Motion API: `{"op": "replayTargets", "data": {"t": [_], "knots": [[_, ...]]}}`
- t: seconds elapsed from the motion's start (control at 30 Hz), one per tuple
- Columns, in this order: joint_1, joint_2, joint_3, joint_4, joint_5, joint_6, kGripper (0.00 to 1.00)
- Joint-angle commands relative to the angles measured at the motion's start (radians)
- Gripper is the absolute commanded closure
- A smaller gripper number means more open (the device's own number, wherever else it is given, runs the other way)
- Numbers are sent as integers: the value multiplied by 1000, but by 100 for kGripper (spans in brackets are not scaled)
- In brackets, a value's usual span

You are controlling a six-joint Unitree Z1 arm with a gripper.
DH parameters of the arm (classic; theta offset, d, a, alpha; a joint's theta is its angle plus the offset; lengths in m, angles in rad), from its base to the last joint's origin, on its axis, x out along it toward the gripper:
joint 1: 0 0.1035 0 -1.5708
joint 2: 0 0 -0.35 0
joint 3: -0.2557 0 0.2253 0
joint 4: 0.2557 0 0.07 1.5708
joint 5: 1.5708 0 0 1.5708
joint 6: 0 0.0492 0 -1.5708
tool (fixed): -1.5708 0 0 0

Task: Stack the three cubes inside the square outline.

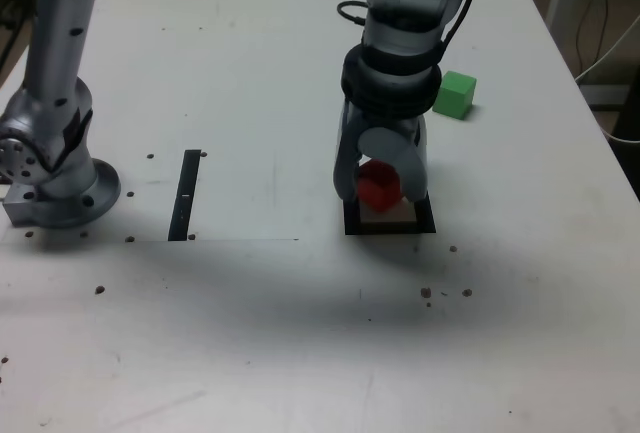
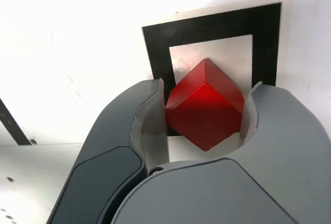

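The arm reaches straight down over the square outline [image 1: 390, 226], its gripper [image 1: 379, 185] pinching the red cube [image 2: 205, 105] above the outline's cream centre; the green cube [image 1: 455, 94] sits well beyond the outline.

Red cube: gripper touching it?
Touching. The wrist view shows the gripper with both inner pads pressed against opposite corners of the red cube, no gap either side, over the square outline.

The arm's gripper [image 1: 380, 191] clasps 1 red cube [image 1: 379, 185] above the square outline [image 1: 390, 221]; a green cube [image 1: 456, 94] sits apart on the white surface [image 1: 300, 333].
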Motion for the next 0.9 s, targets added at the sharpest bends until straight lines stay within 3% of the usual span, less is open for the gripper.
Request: {"op": "replayTargets", "data": {"t": [0.0,0.33,0.87], "knots": [[7,-6,-14,14,-6,61,77],[13,-59,-6,96,3,336,77],[17,-53,50,-14,23,370,77]]}}
